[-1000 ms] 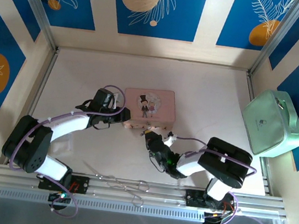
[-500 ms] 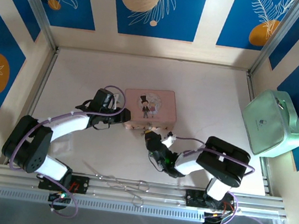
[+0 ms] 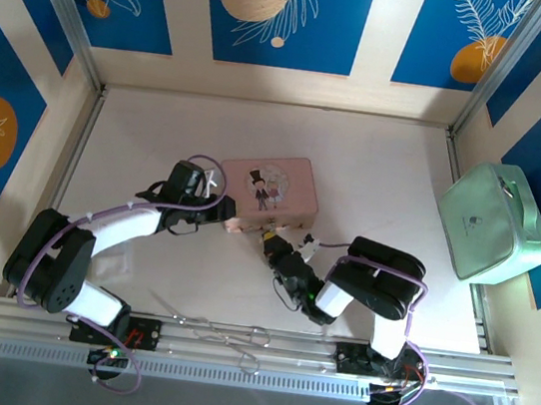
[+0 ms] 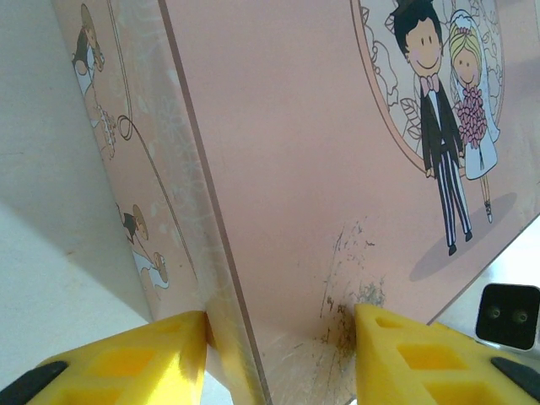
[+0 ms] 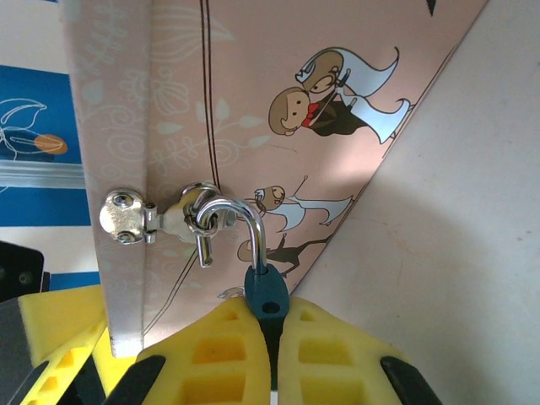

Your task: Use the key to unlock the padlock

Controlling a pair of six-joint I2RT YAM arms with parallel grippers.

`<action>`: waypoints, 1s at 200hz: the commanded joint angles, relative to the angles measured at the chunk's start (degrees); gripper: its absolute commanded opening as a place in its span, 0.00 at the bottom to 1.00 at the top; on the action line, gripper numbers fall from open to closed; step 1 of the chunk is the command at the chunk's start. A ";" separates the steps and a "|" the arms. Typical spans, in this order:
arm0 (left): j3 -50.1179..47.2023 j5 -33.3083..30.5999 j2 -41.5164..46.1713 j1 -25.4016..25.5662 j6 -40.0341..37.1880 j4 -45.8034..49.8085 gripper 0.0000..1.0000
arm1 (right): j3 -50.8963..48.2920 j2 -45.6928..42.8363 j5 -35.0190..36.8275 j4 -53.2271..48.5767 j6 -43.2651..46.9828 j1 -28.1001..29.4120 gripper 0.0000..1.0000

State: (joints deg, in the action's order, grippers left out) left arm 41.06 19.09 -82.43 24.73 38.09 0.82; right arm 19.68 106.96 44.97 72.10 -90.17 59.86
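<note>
The right gripper (image 5: 268,319) is clamping one tiny blue-teal, metal-shackled padlock (image 5: 266,291); the left gripper (image 4: 278,327) is pinching one pink illustrated box (image 4: 295,169).

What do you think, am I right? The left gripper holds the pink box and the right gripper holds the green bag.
Not quite. The right gripper is shut on the little blue padlock, not the green bag, which sits far off to the side. The right wrist view shows it. The left gripper does hold the pink box.
</note>
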 commanded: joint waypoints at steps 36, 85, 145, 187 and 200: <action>-3.80 -1.67 -1.69 -1.00 -1.51 6.96 0.45 | -1.23 3.63 0.33 8.17 2.13 -1.41 0.00; -4.06 -1.00 -1.77 -1.02 -1.26 6.74 0.45 | -1.14 1.49 1.96 5.45 1.51 -1.34 0.00; -3.54 -0.86 -1.64 -1.08 -1.24 7.03 0.44 | 0.25 -3.04 4.84 -1.38 0.97 -1.76 0.00; -3.75 -0.53 -2.03 -1.09 -1.35 6.88 0.44 | 1.65 -4.94 5.92 -6.25 -2.22 -2.33 0.00; -3.75 -0.25 -2.07 -1.09 -1.34 6.66 0.44 | 2.06 -4.23 5.94 -6.14 -3.42 -2.41 0.00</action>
State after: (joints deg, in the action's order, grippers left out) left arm 40.01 19.92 -82.24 24.21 38.57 -0.89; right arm 20.27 103.33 44.58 66.81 -90.96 59.00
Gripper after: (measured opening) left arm 0.440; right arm 0.056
